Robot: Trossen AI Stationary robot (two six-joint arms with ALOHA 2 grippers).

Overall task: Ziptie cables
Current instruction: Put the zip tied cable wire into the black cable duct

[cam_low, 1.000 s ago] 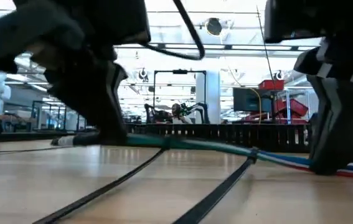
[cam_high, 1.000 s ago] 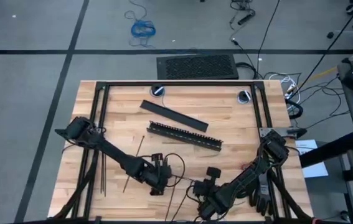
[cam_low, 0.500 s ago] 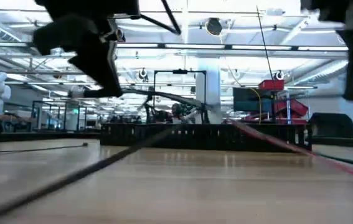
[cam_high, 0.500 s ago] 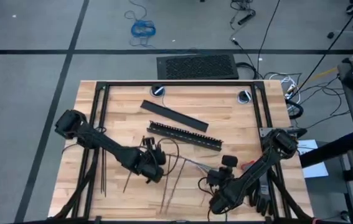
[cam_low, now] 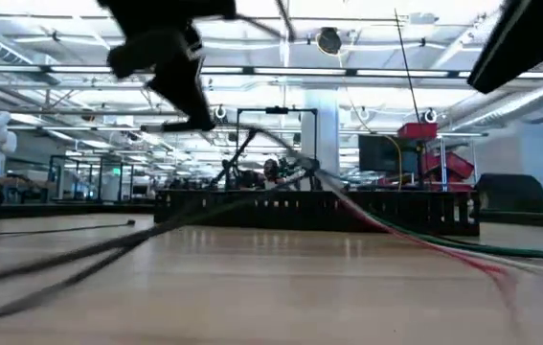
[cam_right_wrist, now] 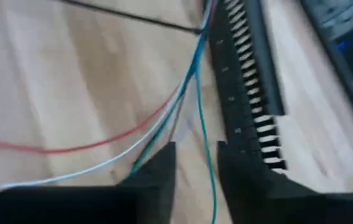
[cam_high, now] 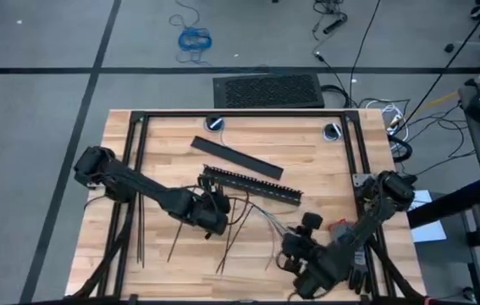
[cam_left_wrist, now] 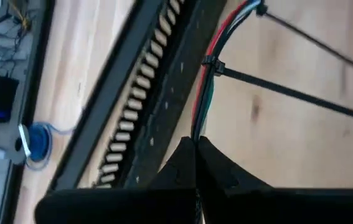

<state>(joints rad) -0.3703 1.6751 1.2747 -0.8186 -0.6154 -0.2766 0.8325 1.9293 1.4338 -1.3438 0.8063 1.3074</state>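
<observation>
The cables (cam_high: 261, 219), thin blue, green, white and red wires, run from my left gripper (cam_high: 216, 207) toward my right gripper (cam_high: 295, 244). My left gripper (cam_left_wrist: 196, 146) is shut on them just in front of the black slotted bar (cam_high: 252, 186). Two zipties (cam_left_wrist: 276, 87) are looped round the bundle, and their long tails (cam_high: 233, 241) trail down to the table. My right gripper (cam_right_wrist: 196, 160) stands open above the splayed wire ends (cam_right_wrist: 101, 146), touching nothing. Loose zipties (cam_high: 138, 230) lie flat on the table at the left. My left gripper pinches the cable bundle (cam_left_wrist: 196, 127) between its two fingers, at the bundle's left end. The fingers slant down from above and lie roughly along the wires. That end is lifted off the table (cam_low: 295, 177); the bundle slopes down to its splayed right end (cam_low: 501, 270), which rests on the wood.
A flat black bar (cam_high: 235, 157) lies beyond the slotted bar. A black frame (cam_high: 138, 161) borders the tabletop's left, far and right sides. A black mat (cam_high: 267, 90) and a coiled blue cable (cam_high: 194, 38) lie on the floor beyond.
My left gripper has risen and gone toward the far edge, to the slotted bar, lifting the cables' left end; the ziptie tails now hang from the bundle. My right gripper has risen off the table, and the cables' right end stays on the wood.
</observation>
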